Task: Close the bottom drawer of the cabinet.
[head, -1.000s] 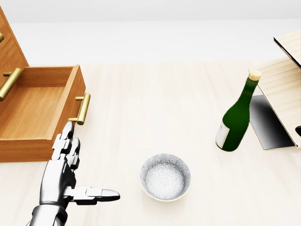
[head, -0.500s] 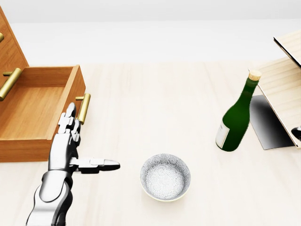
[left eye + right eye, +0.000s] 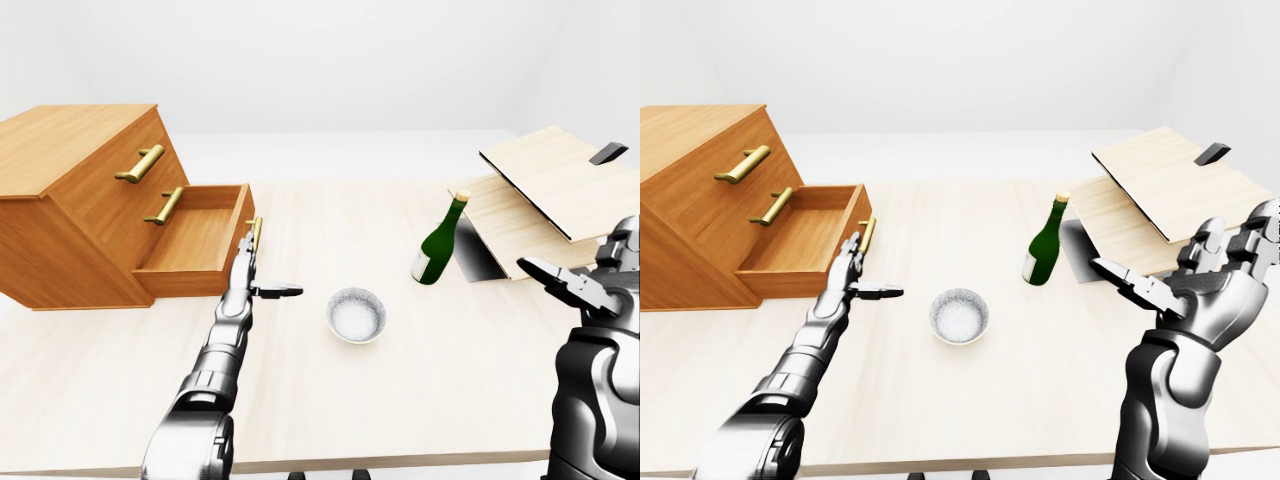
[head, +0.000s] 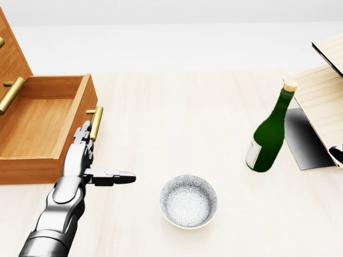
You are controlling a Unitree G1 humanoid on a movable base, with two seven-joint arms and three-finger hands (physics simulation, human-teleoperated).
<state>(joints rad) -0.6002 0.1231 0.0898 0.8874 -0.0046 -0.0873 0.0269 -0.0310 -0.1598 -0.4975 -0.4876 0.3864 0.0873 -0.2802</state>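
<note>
The wooden cabinet (image 3: 70, 170) stands at the left of the table. Its bottom drawer (image 4: 43, 126) is pulled out and looks empty, with a brass handle (image 4: 95, 123) on its front panel. My left hand (image 4: 102, 155) is open, fingers stretched out flat and thumb pointing right. Its fingertips (image 4: 83, 133) reach the drawer's front panel just beside the handle; I cannot tell if they touch. My right hand (image 3: 1175, 262) is open and empty, raised at the far right, away from the cabinet.
A patterned white bowl (image 4: 188, 201) sits on the table to the right of my left hand. A green corked bottle (image 4: 268, 134) stands farther right. Pale wooden boards (image 3: 545, 190) lean at the right edge. Two upper drawers with brass handles (image 3: 140, 163) are shut.
My left hand has moved up the head view along the drawer front, its fingertips now level with the brass handle. The drawer, bowl and bottle have not moved.
</note>
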